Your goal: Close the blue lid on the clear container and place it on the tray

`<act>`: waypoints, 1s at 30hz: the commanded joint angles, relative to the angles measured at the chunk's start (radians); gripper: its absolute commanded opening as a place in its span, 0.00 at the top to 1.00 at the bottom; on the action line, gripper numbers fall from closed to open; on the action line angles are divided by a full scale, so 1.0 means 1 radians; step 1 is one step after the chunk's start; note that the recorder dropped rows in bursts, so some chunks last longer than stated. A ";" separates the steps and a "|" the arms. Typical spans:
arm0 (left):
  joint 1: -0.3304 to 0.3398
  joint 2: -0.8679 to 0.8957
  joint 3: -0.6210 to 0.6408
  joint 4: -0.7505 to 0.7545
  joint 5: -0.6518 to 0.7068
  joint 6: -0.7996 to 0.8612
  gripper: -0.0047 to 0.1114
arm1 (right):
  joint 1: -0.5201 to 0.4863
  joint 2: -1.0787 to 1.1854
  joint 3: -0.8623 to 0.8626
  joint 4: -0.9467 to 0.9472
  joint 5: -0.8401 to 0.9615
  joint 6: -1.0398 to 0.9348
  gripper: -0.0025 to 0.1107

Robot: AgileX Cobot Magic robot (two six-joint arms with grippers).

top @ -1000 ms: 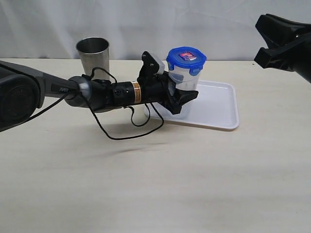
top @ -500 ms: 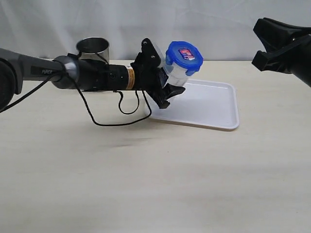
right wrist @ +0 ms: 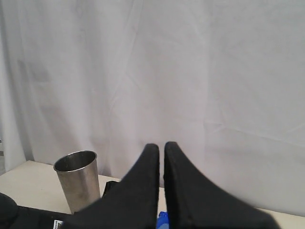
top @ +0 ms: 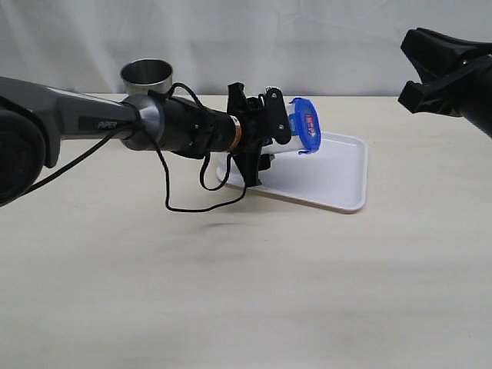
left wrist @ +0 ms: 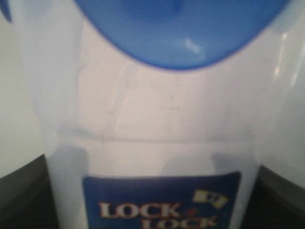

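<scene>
Left pincer [top: 267, 140] is clamped on the clear container [top: 283, 151], one finger on each side of its body. The container is held tipped on its side, roughly level, above the end of the tray [top: 336, 184] that lies nearer the desk's left edge. Whether it touches the tray cannot be told. The blue lid [top: 306, 125] sits on the container's mouth and faces the desk's right edge, sticker side outward. Whether its flaps are snapped down cannot be told. In the left wrist view the container fills the frame, with the lid's blue rim at one end and a blue label [left wrist: 159, 202] reading "LOCK" on the wall. The tray rests flat on the desk [top: 246, 292], toward the far edge and right of the middle. A steel tumbler [top: 146, 75] stands upright at the far edge, toward the far-left corner and apart from the tray. Right pincer [right wrist: 161, 149] hangs high over the desk's right side, fingers drawn together with only a slit between them, holding nothing.
</scene>
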 commanded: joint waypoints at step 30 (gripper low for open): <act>-0.206 -0.009 -0.034 0.133 0.587 0.428 0.96 | -0.003 0.002 0.002 0.008 -0.004 -0.007 0.94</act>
